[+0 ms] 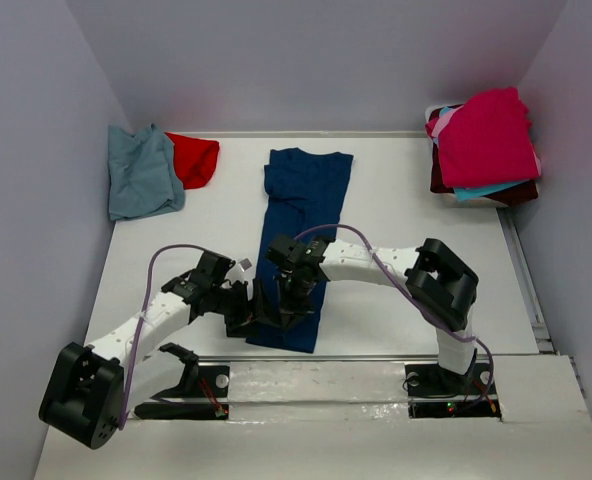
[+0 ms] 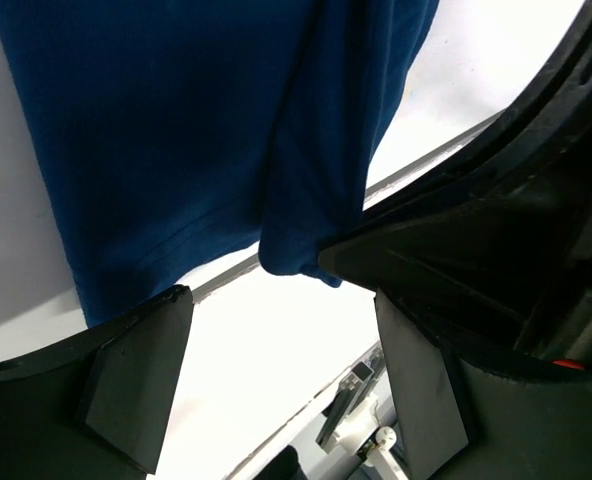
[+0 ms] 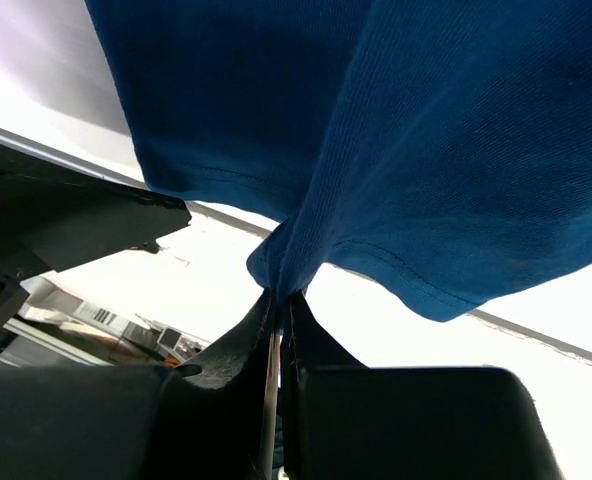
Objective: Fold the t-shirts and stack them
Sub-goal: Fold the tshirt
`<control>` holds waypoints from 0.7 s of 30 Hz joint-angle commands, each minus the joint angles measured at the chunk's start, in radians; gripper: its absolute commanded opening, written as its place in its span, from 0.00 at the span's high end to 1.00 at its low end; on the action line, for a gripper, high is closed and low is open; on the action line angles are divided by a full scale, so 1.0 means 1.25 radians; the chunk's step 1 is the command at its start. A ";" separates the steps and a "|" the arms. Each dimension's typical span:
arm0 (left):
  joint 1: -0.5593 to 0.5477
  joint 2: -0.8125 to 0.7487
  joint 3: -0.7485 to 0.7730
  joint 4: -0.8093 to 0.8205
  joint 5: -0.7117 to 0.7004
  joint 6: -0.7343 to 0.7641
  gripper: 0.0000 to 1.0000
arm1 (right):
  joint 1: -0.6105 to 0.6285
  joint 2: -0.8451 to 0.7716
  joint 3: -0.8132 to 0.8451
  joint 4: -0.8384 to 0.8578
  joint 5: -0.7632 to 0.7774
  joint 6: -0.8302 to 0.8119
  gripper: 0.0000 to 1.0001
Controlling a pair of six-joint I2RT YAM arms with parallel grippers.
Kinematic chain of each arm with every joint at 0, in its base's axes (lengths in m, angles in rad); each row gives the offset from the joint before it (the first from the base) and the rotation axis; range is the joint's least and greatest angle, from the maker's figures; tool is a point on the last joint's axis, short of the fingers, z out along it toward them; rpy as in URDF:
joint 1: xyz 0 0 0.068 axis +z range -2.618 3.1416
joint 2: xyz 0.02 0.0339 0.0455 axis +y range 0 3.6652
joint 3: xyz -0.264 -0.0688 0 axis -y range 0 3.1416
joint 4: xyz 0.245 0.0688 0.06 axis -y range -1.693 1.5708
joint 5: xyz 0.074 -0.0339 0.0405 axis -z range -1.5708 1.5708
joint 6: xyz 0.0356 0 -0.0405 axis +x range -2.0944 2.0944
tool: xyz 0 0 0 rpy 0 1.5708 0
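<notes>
Between pale walls [image 1: 306,60], white table [image 1: 406,220], t-shirt [image 1: 301,200]

Your colours on the white table [image 1: 416,215]: one dark navy, the rest bright or dusty.
You have the navy t-shirt [image 1: 301,215] in an even deep blue, hem stitched in the same shade, plus the dusty blue-grey t-shirt [image 1: 141,178] and the red t-shirt [image 1: 196,160]. The magenta t-shirt [image 1: 486,135] tops the turquoise t-shirt [image 1: 473,192] and the maroon t-shirt [image 1: 522,193]. Your left arm [image 1: 146,330] and right arm [image 1: 361,262] are white with black joints, each trailing a lilac cable [image 1: 150,272].
</notes>
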 commanded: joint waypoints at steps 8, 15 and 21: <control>0.007 -0.008 -0.004 -0.037 -0.006 -0.020 0.15 | 0.008 -0.065 0.023 -0.002 0.019 0.014 0.93; 0.007 -0.009 0.022 -0.056 -0.037 -0.028 0.15 | 0.008 -0.088 0.017 -0.016 0.031 0.016 0.93; 0.007 0.000 0.039 -0.058 -0.042 -0.036 0.15 | 0.008 -0.107 0.006 -0.028 0.039 0.014 0.93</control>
